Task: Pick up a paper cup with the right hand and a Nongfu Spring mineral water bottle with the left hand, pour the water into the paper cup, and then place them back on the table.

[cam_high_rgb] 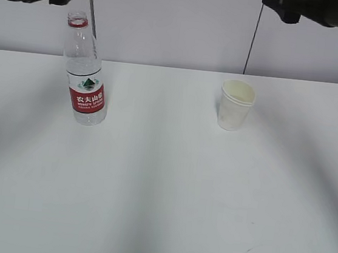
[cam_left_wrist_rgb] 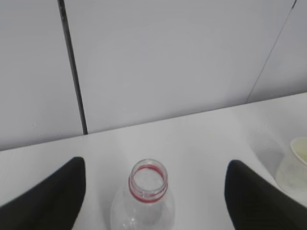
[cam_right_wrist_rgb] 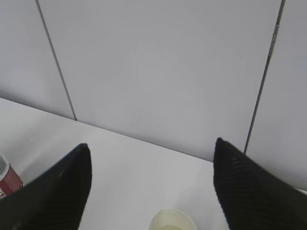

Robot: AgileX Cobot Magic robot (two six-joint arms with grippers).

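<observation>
Both sets of fingers (cam_left_wrist_rgb: 153, 201) (cam_right_wrist_rgb: 151, 191) gape wide, holding nothing. Lower yours straight: bottle (cam_high_rgb: 85, 74) at 9 o'clock, paper cup (cam_high_rgb: 236, 105) at 2 o'clock. Grip the bottle's label band, the cup gently mid-wall.

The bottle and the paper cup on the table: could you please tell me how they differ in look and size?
The bottle is tall, the paper cup much shorter. The bottle is clear plastic with a red-and-white label and a red neck ring; the cup is plain white, cream inside. The bottle narrows to a small mouth, while the cup opens wide at its rim. Both stand upright, uncapped and apart on the white table, with nothing holding them.
</observation>
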